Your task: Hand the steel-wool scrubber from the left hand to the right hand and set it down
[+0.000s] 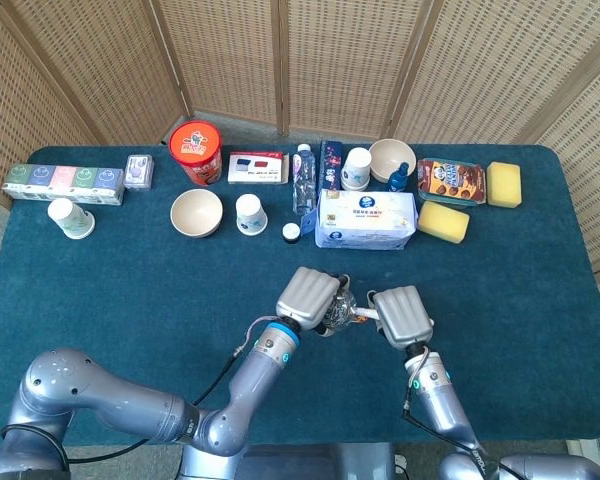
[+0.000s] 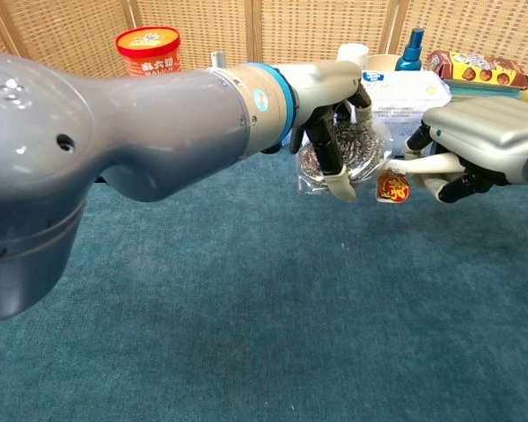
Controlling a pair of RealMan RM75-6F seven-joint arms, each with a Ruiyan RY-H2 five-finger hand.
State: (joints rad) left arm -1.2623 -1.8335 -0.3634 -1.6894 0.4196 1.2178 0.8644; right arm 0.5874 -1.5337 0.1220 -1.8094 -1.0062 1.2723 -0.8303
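The steel-wool scrubber [image 1: 341, 309] [image 2: 350, 148], a silvery ball in a clear wrapper with a red tag [image 2: 392, 187], hangs above the blue cloth at the table's near middle. My left hand [image 1: 308, 297] [image 2: 327, 104] grips it from the left, fingers wrapped round the ball. My right hand [image 1: 402, 315] [image 2: 477, 141] is close on its right with fingers curled in. Its thumb and fingers grip the scrubber's white handle by the tag. Both hands hold the scrubber off the table.
Just behind the hands lies a tissue box [image 1: 367, 218]. Along the far side stand a bowl [image 1: 196, 212], paper cup [image 1: 251, 213], water bottle [image 1: 302, 180], red canister [image 1: 196, 150] and yellow sponges [image 1: 443, 221]. Bare blue cloth [image 1: 510, 310] spreads right of the hands.
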